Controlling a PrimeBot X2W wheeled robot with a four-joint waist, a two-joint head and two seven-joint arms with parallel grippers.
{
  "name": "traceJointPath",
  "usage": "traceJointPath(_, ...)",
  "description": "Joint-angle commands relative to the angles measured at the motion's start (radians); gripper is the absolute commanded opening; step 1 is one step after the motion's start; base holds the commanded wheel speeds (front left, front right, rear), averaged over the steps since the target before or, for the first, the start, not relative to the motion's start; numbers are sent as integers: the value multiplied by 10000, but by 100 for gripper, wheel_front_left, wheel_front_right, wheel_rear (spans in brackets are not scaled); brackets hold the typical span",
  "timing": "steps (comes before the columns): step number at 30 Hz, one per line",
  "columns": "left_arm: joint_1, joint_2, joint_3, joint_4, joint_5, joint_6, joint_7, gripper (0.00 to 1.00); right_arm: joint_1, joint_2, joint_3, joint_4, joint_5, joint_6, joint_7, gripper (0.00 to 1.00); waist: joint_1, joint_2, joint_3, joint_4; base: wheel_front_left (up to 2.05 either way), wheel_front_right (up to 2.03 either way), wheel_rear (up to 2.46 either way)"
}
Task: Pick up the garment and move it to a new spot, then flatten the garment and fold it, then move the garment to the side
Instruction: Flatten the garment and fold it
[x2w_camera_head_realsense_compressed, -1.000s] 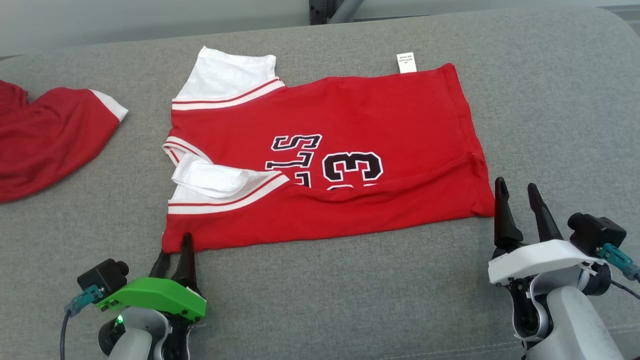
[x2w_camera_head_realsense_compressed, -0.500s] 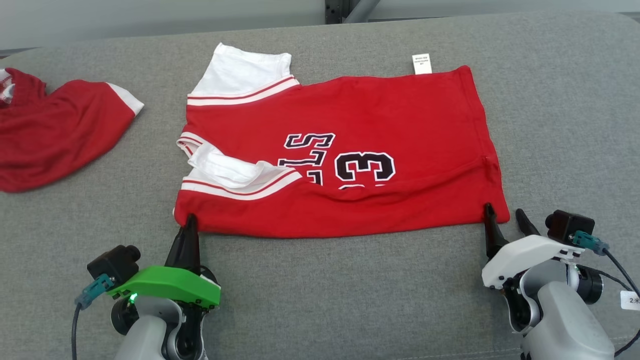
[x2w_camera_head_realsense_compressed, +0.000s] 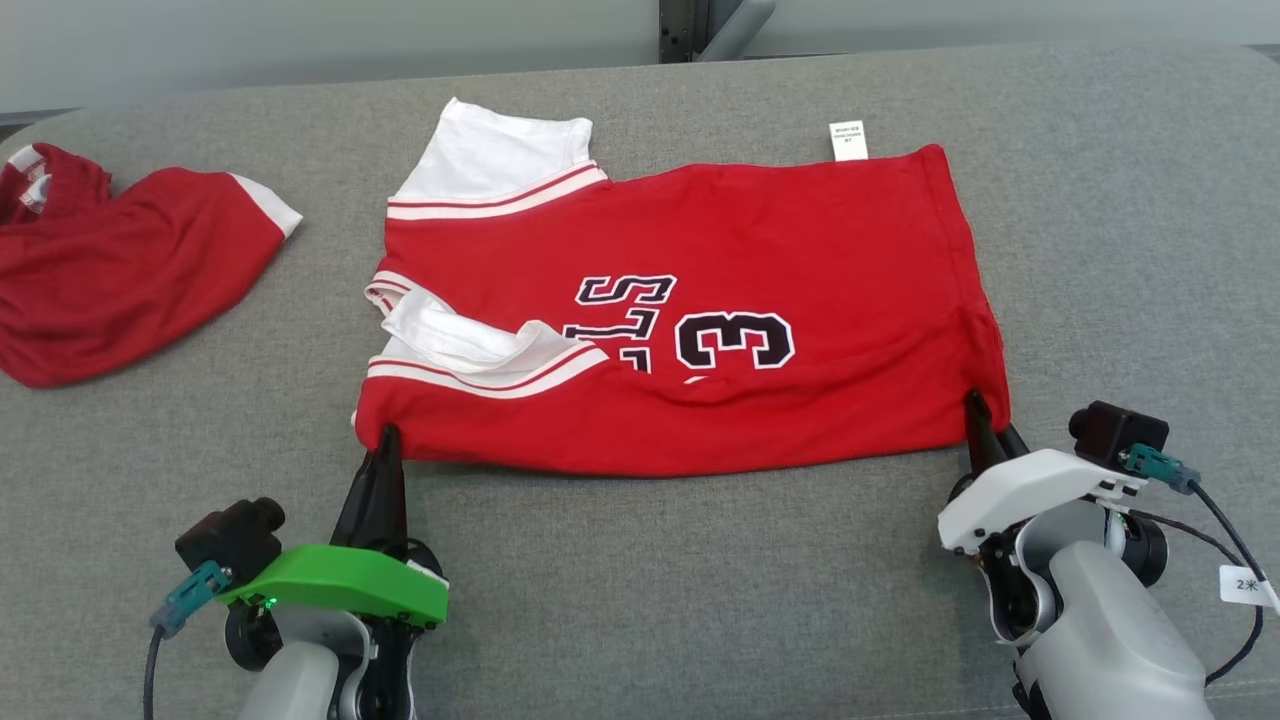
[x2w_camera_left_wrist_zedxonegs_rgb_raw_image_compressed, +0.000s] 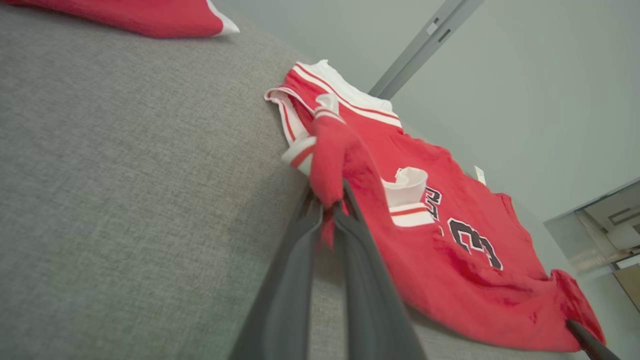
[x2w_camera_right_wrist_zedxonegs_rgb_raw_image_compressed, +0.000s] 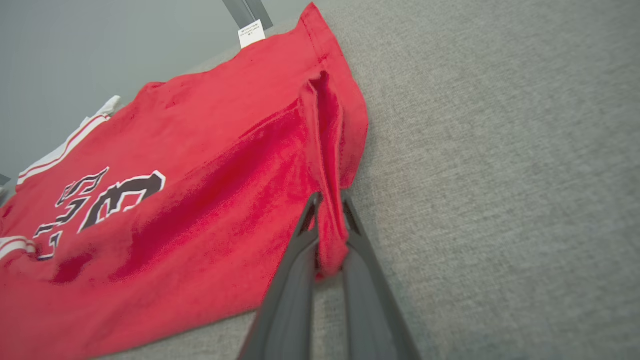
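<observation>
The garment (x2w_camera_head_realsense_compressed: 700, 300) lay partly folded in the middle of the grey surface (x2w_camera_head_realsense_compressed: 640, 600). Within the last second the right claw (x2w_camera_head_realsense_compressed: 985, 420), which had stood open just off the near right corner, closed on that corner. The left claw (x2w_camera_head_realsense_compressed: 385, 445) had pinched the near left corner a moment sooner. Both claws were now clenched, each gripping a tuck of red cloth. With both near corners held, the next fold toward the far edge looked ready to begin.

We read a black, white-edged "3" and the letters "LS" on the red knit jersey (x2w_camera_head_realsense_compressed: 760, 240). Print on its small white label (x2w_camera_head_realsense_compressed: 847, 140) is illegible.
</observation>
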Motion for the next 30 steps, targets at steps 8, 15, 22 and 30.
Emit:
traceJointPath(8,1296,301,165,-1374,14,224,-93,0,1446,-166,-341,-1944,713,-4,513,0,0,69,-327,-111,0,0,0)
traceJointPath(15,2973,432,75,-2629,-133,760,344,0,3263,-150,-785,-3970,680,-8,1679,0,0,69,-390,-275,0,0,0)
traceJointPath(22,3682,458,-113,-2612,35,1269,623,0,4095,-52,-876,-4733,724,-8,2293,0,0,69,-412,-398,0,0,0)
traceJointPath(30,3517,729,-306,-2519,304,1316,856,49,4234,-41,-878,-4889,608,-5,2152,100,0,69,-464,-466,0,0,0)
